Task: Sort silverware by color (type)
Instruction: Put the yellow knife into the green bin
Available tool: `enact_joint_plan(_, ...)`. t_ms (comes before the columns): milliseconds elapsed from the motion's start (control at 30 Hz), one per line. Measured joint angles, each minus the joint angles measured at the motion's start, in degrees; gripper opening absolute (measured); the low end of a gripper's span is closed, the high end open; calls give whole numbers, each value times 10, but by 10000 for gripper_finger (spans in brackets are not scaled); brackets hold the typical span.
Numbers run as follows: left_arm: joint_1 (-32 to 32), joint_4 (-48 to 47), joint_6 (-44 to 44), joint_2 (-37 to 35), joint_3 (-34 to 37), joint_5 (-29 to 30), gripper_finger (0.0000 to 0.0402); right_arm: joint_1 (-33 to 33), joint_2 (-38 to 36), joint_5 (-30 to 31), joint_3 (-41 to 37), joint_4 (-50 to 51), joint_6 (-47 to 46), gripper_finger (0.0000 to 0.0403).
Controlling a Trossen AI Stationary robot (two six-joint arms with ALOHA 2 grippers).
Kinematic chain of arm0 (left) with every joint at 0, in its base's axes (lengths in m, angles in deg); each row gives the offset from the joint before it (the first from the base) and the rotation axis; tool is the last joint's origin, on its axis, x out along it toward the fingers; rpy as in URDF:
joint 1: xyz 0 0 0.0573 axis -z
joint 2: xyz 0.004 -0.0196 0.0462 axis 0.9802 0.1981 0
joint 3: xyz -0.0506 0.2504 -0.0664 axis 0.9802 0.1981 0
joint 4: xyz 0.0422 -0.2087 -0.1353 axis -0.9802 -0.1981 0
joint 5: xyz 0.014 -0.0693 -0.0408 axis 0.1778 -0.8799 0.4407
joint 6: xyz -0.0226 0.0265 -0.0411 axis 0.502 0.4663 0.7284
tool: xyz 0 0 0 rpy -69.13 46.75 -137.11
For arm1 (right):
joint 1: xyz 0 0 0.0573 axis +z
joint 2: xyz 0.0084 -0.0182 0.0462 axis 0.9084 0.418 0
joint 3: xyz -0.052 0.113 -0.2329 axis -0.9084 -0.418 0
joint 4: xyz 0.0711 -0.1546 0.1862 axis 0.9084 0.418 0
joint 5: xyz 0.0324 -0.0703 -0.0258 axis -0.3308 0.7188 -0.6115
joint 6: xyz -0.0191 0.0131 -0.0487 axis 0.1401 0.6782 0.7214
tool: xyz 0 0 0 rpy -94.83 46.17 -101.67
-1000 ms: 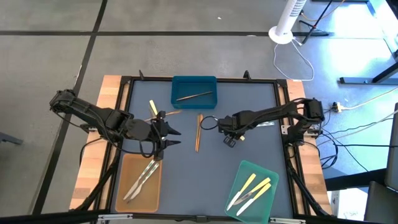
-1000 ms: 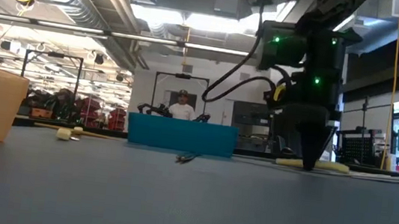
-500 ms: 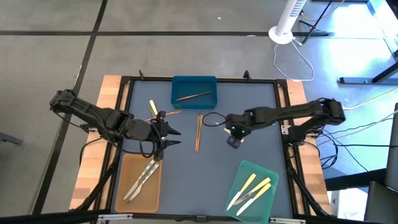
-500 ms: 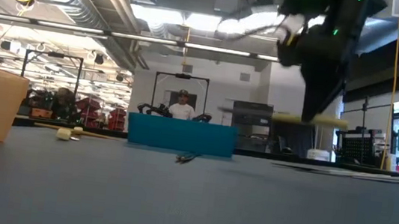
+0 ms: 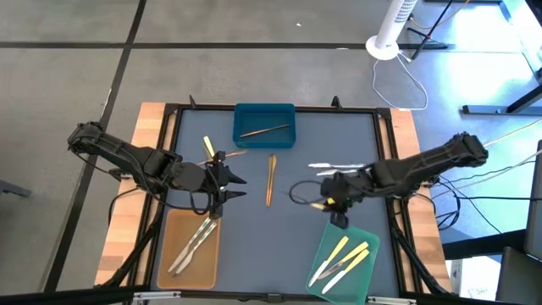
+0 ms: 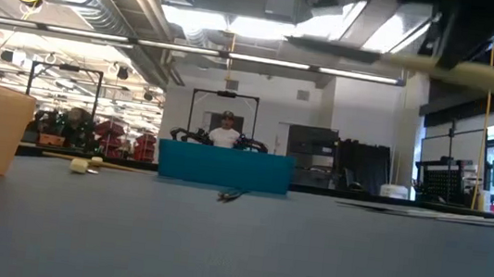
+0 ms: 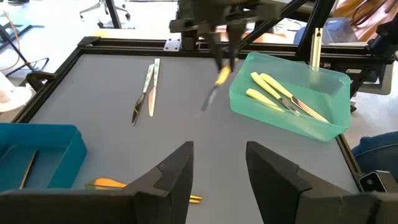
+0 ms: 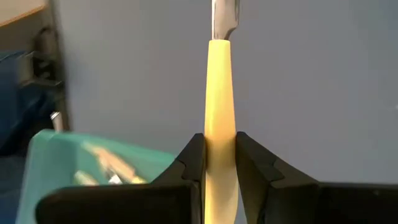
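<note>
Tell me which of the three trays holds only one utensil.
The blue tray at the table's far edge: a single brown utensil lies in it. The tan tray and green tray each hold several.

I see open table [image 5: 279, 246] between the tan tray [image 5: 188, 252] and green tray [image 5: 342, 255]. The brown utensil [image 5: 270, 179] lies mid-table, silver pieces [image 5: 339, 166] behind my right gripper [image 5: 329, 203], and my left gripper [image 5: 235, 187] crowds the tan tray's far end.
</note>
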Motion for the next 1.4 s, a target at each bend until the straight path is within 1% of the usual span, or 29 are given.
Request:
enact_joint_plan(633, 0, 0, 0, 0, 0, 0, 142, 254, -4, -6, 0, 8, 0, 51)
enact_joint_plan(800, 0, 0, 0, 0, 0, 0, 142, 304, 1, 11, 0, 26, 0, 51)
enact_joint_plan(900, 0, 0, 0, 0, 0, 0, 142, 323, 2, 24, -13, 22, 0, 51)
enact_joint_plan(1033, 0, 0, 0, 0, 0, 0, 142, 339, 3, 26, -37, 12, 0, 51)
enact_joint_plan(1233, 0, 0, 0, 0, 0, 0, 142, 337, 3, 31, -63, 11, 0, 51)
enact_joint_plan(1400, 0, 0, 0, 0, 0, 0, 142, 337, 3, 31, -86, -32, 0, 51)
